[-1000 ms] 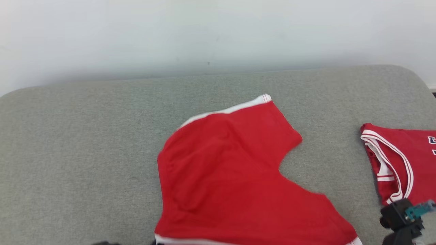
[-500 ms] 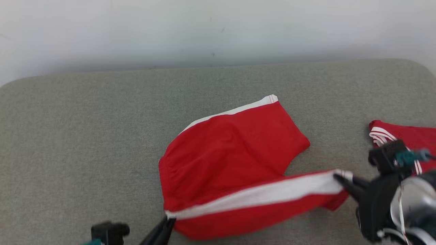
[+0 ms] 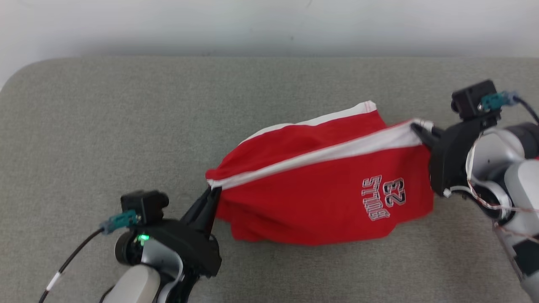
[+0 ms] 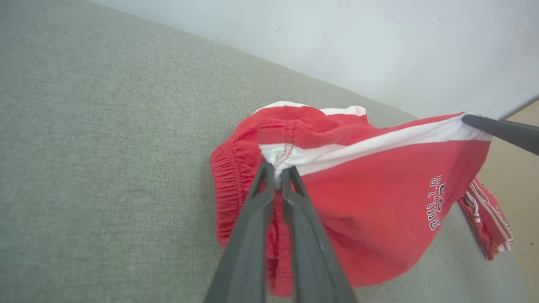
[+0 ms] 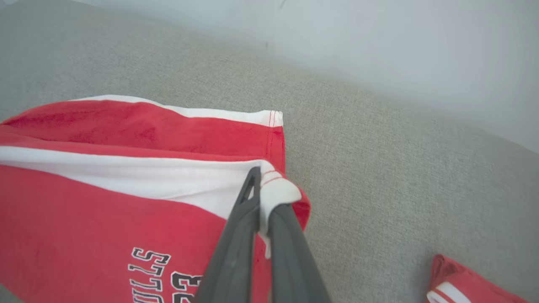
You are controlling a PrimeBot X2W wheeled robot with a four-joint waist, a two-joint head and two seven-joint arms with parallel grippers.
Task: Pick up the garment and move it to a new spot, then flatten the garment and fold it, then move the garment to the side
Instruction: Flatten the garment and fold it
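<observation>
The garment [image 3: 320, 198] is a pair of red shorts with a white side stripe and a dark, white-outlined "23" print, lying on the grey cushion [image 3: 105, 126]. My left gripper [image 3: 212, 191] is shut on the waistband end of the stripe, seen close in the left wrist view [image 4: 276, 170]. My right gripper [image 3: 417, 126] is shut on the hem end of the same stripe [image 5: 263, 185]. The stripe is stretched taut between them, raised above the cushion, and the printed panel hangs down from it over the rest of the shorts [image 4: 379, 202]. The other leg's hem [image 5: 269, 120] lies flat beyond.
A second red and white garment [image 4: 484, 223] lies on the cushion to the right, past my right arm, its corner [image 5: 463, 286] low in the right wrist view. A pale wall [image 3: 269, 25] runs along the cushion's far edge. Bare cushion stretches left of the shorts.
Both grippers have lifted the near stripe edge and carried it away from me over the shorts, turning the printed side up. The head camera has also shifted.
</observation>
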